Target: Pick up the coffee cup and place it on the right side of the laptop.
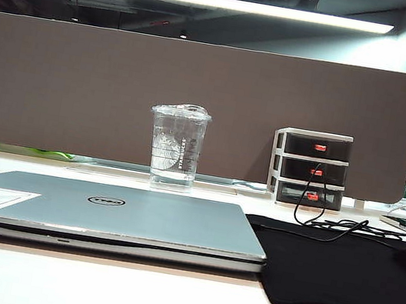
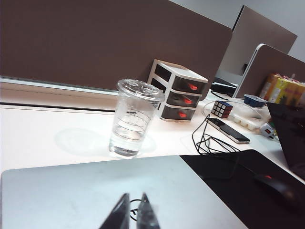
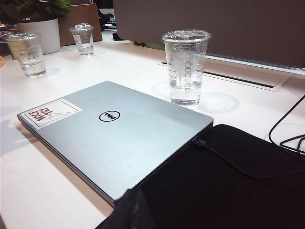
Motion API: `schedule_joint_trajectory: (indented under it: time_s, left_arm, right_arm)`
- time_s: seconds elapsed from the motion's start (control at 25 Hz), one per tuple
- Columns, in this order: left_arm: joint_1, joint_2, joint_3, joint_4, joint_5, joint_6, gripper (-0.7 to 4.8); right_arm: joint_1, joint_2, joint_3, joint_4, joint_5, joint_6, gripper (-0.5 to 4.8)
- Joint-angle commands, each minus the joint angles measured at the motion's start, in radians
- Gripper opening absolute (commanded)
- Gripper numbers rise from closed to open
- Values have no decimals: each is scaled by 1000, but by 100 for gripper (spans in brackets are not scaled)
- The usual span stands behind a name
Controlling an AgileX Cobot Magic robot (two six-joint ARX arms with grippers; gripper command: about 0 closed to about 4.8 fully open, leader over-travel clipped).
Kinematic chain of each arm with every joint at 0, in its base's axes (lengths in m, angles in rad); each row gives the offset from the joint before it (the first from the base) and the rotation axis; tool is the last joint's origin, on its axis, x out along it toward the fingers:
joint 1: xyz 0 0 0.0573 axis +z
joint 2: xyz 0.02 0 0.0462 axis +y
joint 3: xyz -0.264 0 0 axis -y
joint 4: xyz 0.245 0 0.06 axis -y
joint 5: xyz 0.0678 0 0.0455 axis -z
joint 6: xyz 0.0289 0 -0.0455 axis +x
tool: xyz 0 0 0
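We note the coffee cup point(image 1: 176, 148) upright at centre frame in the exterior view, just behind the laptop point(image 1: 110, 215), ungrasped; nothing of the task is done yet. The left gripper point(image 2: 135, 214) hangs in front of the laptop, jaws nearly together and empty. The right gripper point(image 3: 136, 210), low in its frame above the black mat point(image 1: 339, 272), looks closed and empty; pick and placement remain.

Coffee cup point(image 3: 186, 67) upright behind closed laptop point(image 3: 119, 138), right gripper point(image 3: 136, 210) over black mat point(image 3: 228, 186)

Clear lidded coffee cup point(image 1: 176, 150) stands upright behind closed laptop point(image 1: 110, 215).
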Motion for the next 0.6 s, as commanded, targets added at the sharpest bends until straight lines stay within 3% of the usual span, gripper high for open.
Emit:
schedule_joint_trajectory:
  time_s: [0.04,0.36,0.6]
  left_arm:
    - [0,1,34,57,-59,-9,26]
    - [0,98,99,67,-61,-4,27]
    - [0,232,127,199,-47,31,27]
  right_arm:
    - [0,-2,-6,17,-3,2,-1]
    - [1,-2,-6,17,-3,2,-1]
    - [1,-2,-6,17,-3,2,-1]
